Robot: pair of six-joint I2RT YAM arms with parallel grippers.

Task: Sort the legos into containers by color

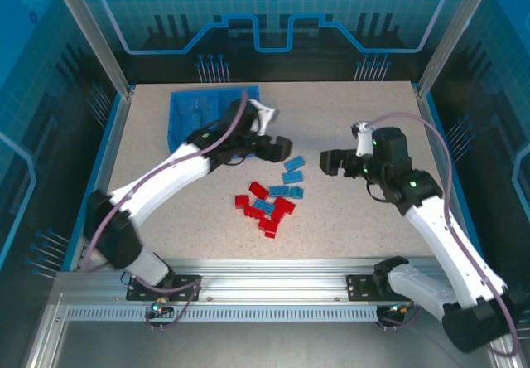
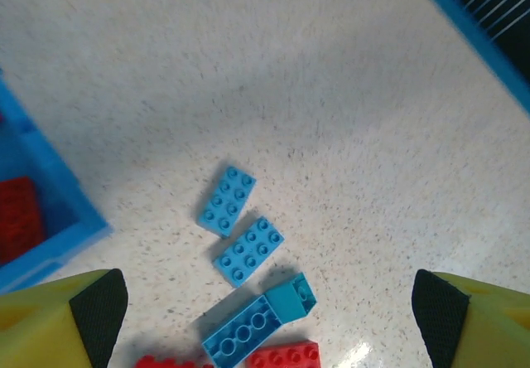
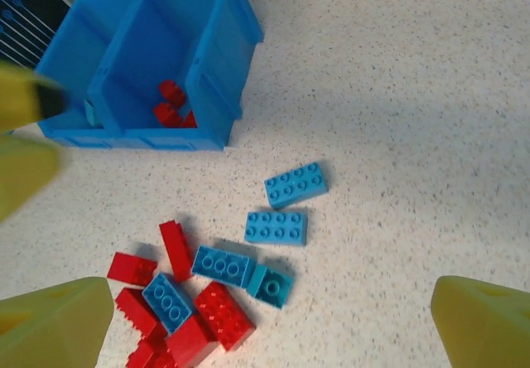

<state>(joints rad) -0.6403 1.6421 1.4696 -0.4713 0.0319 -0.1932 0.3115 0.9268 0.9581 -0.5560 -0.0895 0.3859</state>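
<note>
The legos lie loose on the speckled table: light blue bricks (image 3: 296,185) (image 3: 276,227) toward the far side, and a heap of red bricks (image 3: 217,314) mixed with blue ones nearer the arms, seen from above as one cluster (image 1: 270,199). The containers are a blue divided tray (image 1: 184,96) at the back left, with a few red bricks (image 3: 172,108) in one compartment. My left gripper (image 1: 277,147) hovers open between the tray and the cluster, over the blue bricks (image 2: 249,250). My right gripper (image 1: 335,162) stands open to the right of the cluster, nothing between its fingers.
The tray's near corner (image 2: 58,234) sits close to the left finger (image 2: 98,310) of the left gripper. Blue frame rails bound the table's left and right edges. A blurred yellow shape (image 3: 21,136) shows beside the tray in the right wrist view.
</note>
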